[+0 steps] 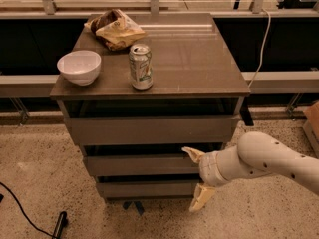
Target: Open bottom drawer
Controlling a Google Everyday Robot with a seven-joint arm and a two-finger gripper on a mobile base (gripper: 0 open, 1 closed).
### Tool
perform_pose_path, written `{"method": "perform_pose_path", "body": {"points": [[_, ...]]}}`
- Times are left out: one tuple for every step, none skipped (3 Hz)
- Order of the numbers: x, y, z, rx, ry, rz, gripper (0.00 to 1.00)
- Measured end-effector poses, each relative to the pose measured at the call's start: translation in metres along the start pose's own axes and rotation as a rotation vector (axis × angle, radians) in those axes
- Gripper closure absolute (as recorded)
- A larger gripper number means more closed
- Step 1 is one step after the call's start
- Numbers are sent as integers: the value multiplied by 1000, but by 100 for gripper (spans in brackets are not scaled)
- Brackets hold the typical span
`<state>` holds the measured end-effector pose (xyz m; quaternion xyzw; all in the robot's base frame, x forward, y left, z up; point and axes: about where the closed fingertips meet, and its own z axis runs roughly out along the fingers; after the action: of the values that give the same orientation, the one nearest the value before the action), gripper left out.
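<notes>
bottom drawer sits just left of your jaws, the slimmest front at the foot of the cabinet. by the look of it it's shut: no tray showing, front tucked in under the middle drawer. so none of the opening is done yet, as i read it.

your gripper is at the right end of the stack, jaws spread wide and holding nothing. the upper finger is up by the middle drawer's top edge. the lower finger is down at the bottom drawer's right corner, its tip past the lower edge. touching or just shy, you can't tell from here.

what's left is the whole job, i'd say: get a finger seated on that slim front alone, not the middle one, then draw it out toward you.

high above the jaws, well apart, the can, the bowl and the crumpled bag sit on the cabinet top. a gentle pull should spare them.
</notes>
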<state>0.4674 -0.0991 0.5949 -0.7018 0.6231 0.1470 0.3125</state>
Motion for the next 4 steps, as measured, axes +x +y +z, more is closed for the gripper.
{"method": "perform_pose_path", "body": {"points": [[16, 2, 36, -124, 12, 32, 0], [46, 17, 88, -200, -75, 82, 0], [70, 37, 134, -241, -85, 90, 0], [98, 53, 166, -218, -61, 108, 0]]}}
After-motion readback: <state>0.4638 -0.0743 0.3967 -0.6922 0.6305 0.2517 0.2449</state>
